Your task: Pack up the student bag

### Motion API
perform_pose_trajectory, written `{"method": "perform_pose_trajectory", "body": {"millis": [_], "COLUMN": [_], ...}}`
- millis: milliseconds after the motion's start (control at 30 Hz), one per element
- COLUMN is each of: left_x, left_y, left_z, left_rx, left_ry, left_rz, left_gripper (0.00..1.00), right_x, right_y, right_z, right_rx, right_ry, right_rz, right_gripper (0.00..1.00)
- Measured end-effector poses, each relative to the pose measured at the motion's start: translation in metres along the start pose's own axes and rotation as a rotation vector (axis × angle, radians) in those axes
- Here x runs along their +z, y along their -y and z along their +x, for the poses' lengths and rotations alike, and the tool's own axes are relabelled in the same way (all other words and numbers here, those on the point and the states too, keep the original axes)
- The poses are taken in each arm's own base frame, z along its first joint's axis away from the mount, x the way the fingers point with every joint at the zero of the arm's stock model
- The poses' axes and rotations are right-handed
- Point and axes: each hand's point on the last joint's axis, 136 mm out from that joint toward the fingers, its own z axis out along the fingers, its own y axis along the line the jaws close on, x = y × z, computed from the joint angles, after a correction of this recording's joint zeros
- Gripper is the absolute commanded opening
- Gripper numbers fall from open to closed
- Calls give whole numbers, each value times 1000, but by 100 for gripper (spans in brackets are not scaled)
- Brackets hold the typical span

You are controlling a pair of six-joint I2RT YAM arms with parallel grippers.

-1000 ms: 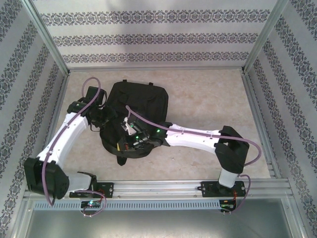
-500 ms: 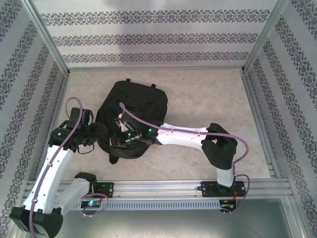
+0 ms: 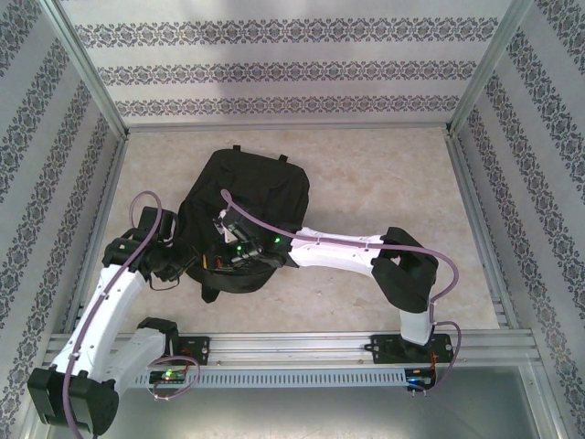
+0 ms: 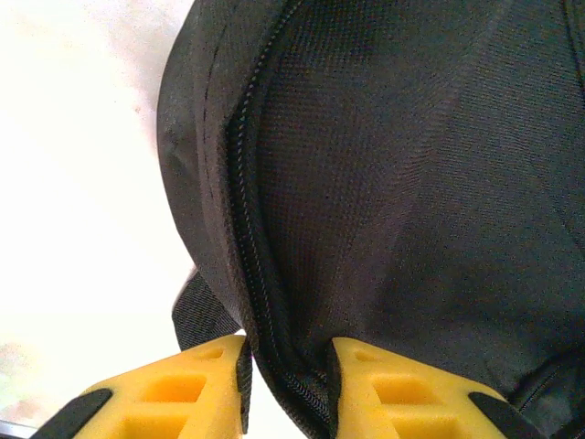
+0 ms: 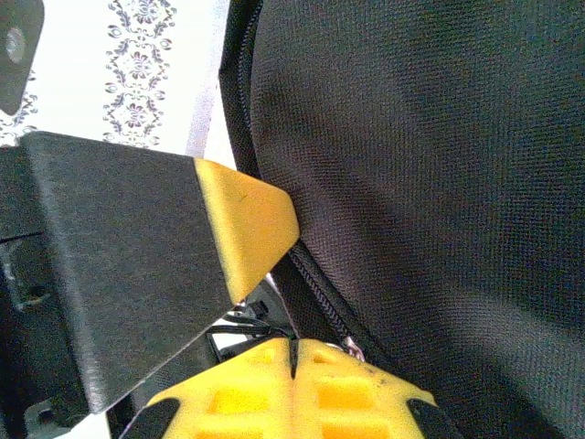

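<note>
Left fingers [image 4: 228, 380]: yellow, still apart, closing around the zipped edge of the large black soft fabric backpack [image 3: 260, 187] | Right fingers [image 5: 292, 370]: yellow, pressed together, backpack's zip line touching just above them | Backpack: flat on the pale counter [image 3: 384, 183], stretching away beyond both sets of fingers

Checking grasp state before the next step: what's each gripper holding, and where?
Left gripper holds nothing yet; it's closing around the student bag's zippered edge. Right gripper is shut, apparently on the thin zipper pull cord.
</note>
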Motion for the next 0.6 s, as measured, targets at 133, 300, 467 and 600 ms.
{"method": "perform_pose_trajectory", "body": {"millis": [133, 300, 467, 600], "left_x": [7, 17, 21, 19], "left_y": [-4, -7, -7, -7], "left_z": [0, -2, -4, -8], "left_rx": [-10, -23, -19, -11], "left_ry": [-1, -9, -15, 2], "left_rz": [-4, -19, -33, -36], "left_gripper": [29, 21, 0, 0], "right_x": [0, 0, 0, -1], "right_y": [1, 1, 5, 11], "right_z": [1, 1, 5, 13], "right_rx": [1, 0, 1, -11], "right_ry": [-1, -2, -22, -58], "right_rz": [1, 1, 14, 37], "right_gripper": [0, 0, 0, 0]}}
